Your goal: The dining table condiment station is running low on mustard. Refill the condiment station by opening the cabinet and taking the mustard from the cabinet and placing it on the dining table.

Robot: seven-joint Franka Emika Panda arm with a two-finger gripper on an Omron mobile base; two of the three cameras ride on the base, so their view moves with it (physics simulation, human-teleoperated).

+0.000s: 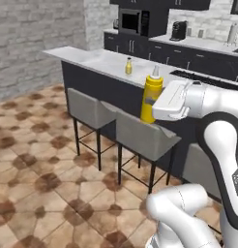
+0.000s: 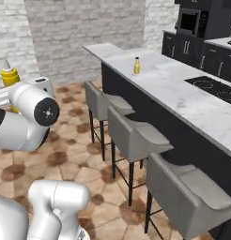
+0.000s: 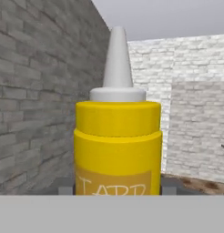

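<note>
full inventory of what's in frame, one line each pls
mustard: 1, yellow with pale cone nozzle, upright in the claw, short of the table
dining table: 1, white marble top, dark sides, black cooktop inset
small bottle: 1, pale yellow, on the dining table
stools: 3, grey, along the table
microwave: 1, black, back wall
coffee machine: 1, black, back counter
claw: 1, white hand, shut on the mustard

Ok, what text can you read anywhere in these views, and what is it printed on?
"TARD": the visible end of a word on the label of the mustard, held upright in the gripper; the rest is cut off at the bottom of the hand view.
Vertical dark lettering on the robot arm: "FRANKA", partly cut off.
Small bottle on the dining table: no readable label.
</note>
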